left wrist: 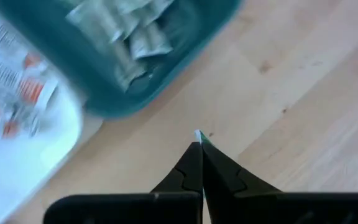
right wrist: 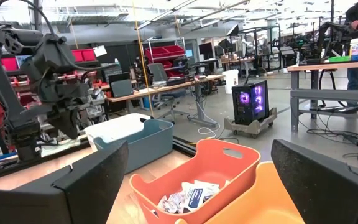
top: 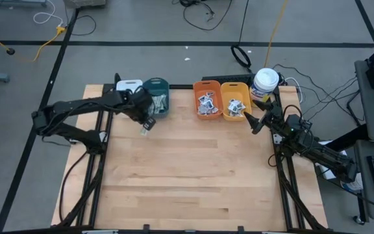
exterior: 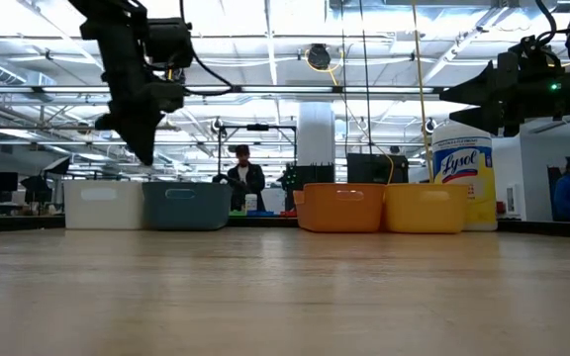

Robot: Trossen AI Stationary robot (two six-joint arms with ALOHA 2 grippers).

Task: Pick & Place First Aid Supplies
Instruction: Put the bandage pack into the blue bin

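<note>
The left gripper (left wrist: 199, 144), pressed together on a narrow pale-green strip packet (left wrist: 201, 135) just beside the teal plastic bin (top: 156, 96), apparently needs to carry it elsewhere, while the right gripper (top: 252, 123) waits spread near the yellow bin (top: 206, 86).

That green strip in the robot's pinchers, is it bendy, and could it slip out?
Probably bendy: the pale-green strip looks thin and flat, only its tip showing between the left gripper's shut fingers. Likely very light, like the crumpled ones in the teal bin. It might slip, since little is pinched.
</note>
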